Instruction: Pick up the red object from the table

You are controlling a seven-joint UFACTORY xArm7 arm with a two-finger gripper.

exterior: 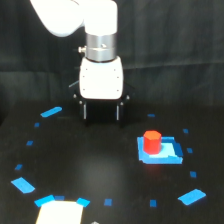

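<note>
Red object [151,140] upright on blue square patch [160,150], toward the table's [100,165] right edge in the exterior view. Gripper [102,112] well apart from it, fingers spread, empty.

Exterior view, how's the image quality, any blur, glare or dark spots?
Exterior view: soft and low in detail throughout; the red object has fuzzy edges; the black table and backdrop merge into darkness; the tool is dark against it, fingers hard to read; a pale patch at the bottom edge is blown out.

Red object [151,141]: stubby cyl, upright on blue patch [167,151] of black table [100,165]
</note>
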